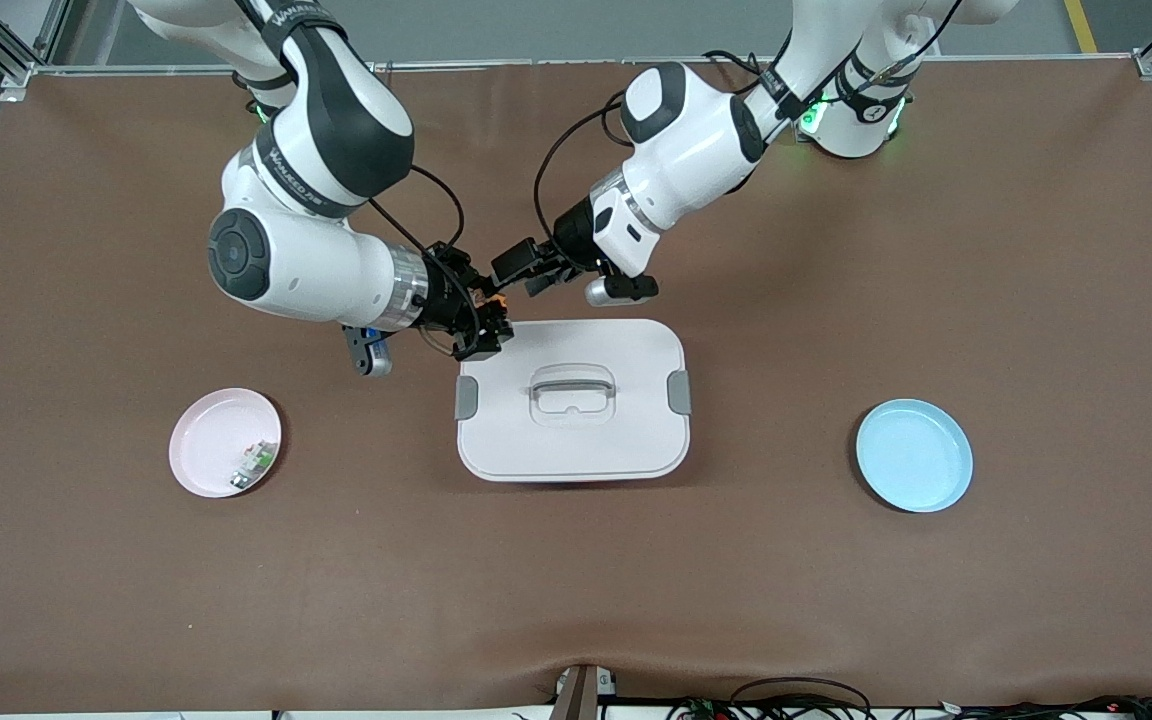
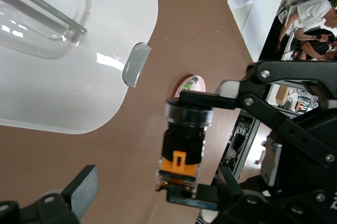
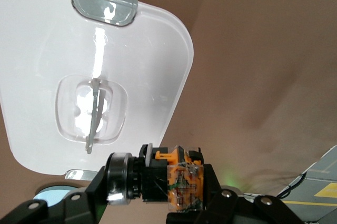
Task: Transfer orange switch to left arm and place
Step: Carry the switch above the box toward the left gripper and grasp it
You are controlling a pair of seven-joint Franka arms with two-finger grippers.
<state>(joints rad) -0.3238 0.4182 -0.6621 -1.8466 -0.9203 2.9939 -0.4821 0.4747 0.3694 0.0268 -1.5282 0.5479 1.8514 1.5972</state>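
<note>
The orange switch (image 3: 158, 179), black-bodied with an orange end and a silver ring, is held crosswise with my right gripper (image 3: 158, 190) shut on it. In the front view the right gripper (image 1: 486, 318) holds the switch (image 1: 496, 298) in the air over the table by the box's (image 1: 626, 440) corner toward the right arm's end. My left gripper (image 1: 521, 276) hangs open right beside the switch, apart from it. In the left wrist view the switch (image 2: 182, 148) sits ahead of the left gripper (image 2: 156, 195), whose one grey finger (image 2: 84, 187) stands wide of it. The white box (image 2: 79, 82) lies below.
A pink plate (image 1: 206, 430) with a small green-and-white component (image 1: 254, 462) lies toward the right arm's end. A blue plate (image 1: 914, 455) lies toward the left arm's end. The box lid (image 3: 152, 50) has grey clasps and a recessed handle.
</note>
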